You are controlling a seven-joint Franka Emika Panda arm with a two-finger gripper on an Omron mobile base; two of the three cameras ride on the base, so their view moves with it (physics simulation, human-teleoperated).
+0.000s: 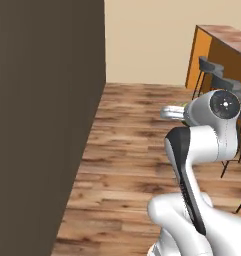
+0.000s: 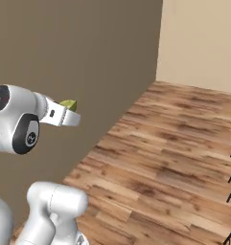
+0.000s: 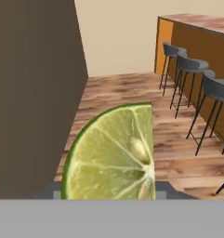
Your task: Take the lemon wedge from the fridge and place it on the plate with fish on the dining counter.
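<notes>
- Jaws: my jaws (image 2: 69, 111) are closed on the lemon wedge (image 3: 114, 154), which sits between my tips, cut face toward my camera.
- Step in hand: carrying the wedge, I judge, with the fetch done.
- Ahead and to my right: the dining desk (image 3: 197, 35), well apart, with grey stools (image 3: 190, 69) along its front.
- Next move: approach the desk and find the fish plate on its top; grip must hold.

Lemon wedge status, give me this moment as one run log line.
stage: carrying | end effector: shut on lemon wedge | dining counter: ahead right, stools along it | placement: not yet done
</notes>
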